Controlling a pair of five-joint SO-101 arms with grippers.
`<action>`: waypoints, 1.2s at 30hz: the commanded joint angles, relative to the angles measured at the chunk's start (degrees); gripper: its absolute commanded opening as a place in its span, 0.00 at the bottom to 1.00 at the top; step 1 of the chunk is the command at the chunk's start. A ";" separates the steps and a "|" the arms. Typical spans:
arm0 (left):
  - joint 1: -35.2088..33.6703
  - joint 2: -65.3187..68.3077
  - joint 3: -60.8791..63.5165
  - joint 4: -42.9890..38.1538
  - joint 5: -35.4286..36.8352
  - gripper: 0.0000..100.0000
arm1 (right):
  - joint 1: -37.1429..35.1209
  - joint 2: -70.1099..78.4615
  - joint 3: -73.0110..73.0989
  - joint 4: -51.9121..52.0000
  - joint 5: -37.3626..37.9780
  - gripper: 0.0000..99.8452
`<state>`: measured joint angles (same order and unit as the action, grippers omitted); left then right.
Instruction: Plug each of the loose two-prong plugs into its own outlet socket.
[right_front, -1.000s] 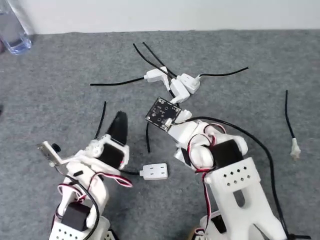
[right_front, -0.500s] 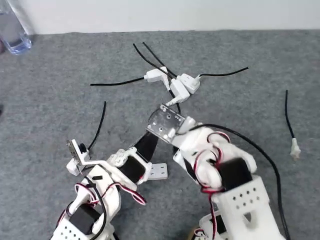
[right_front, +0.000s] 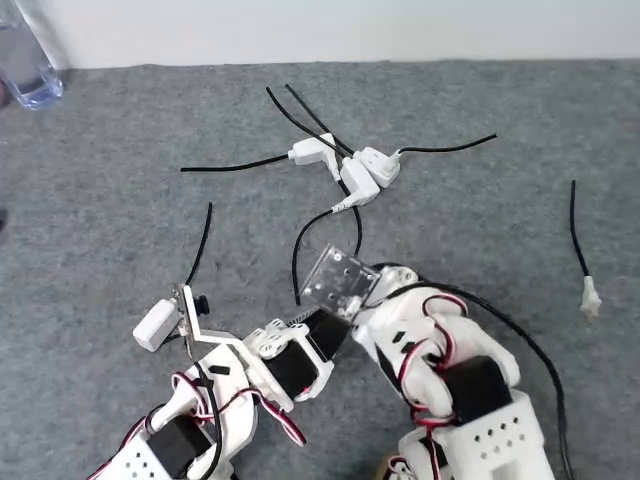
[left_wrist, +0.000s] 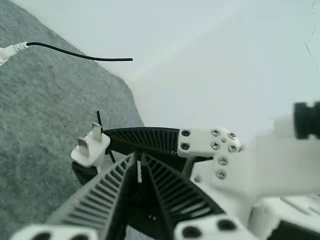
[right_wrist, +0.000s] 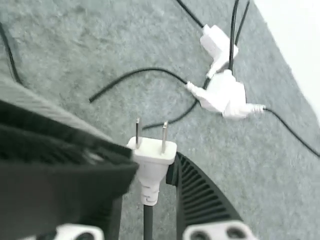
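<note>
Holding a white two-prong plug (right_wrist: 150, 155) by its body, the right gripper (right_wrist: 151, 175) is clenched on it, well above the grey mat (right_front: 120, 220) at the near side, between the two arms. Prongs are bare and in no socket, so this one is not done. Long axis of the plug runs in line with the claw. Prongs stick out past the fingertips, away from the wrist, roughly toward the white cluster (right_front: 360, 175) farther back. Its black cord (right_wrist: 147, 220) trails back between the jaws toward the wrist. The two prongs sit side by side in the right wrist view. The left gripper (left_wrist: 137, 160) is right beside it, with the plug just past its tips. Its fingers meet at the tips, clenched, and I can make out nothing between them. Progress, as a guess: the cluster looks like about three separate sockets, each with a plug seated and cords fanning out, so part of the job seems done. Can't confirm each is fully in. Left to do: the held plug, plus a lone plug (right_front: 590, 297) lying on the mat well off on the right arm's side. Its cord runs away from the arms and nothing touches it. Which socket the held plug goes to, can't tell.
</note>
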<state>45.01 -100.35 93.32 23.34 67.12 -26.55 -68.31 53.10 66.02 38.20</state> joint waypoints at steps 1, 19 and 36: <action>0.18 -0.26 -0.31 -1.41 0.00 0.01 | -1.36 -1.63 -0.44 -0.75 0.79 0.01; -0.09 -0.26 -0.22 -1.41 -0.09 0.01 | -1.27 -1.98 -1.23 0.48 2.11 0.01; -0.09 -0.26 -0.22 -1.41 -0.09 0.01 | -0.57 -1.98 -7.74 5.32 1.85 0.01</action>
<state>44.92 -100.35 93.32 23.34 67.12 -27.78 -69.71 48.79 71.03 39.96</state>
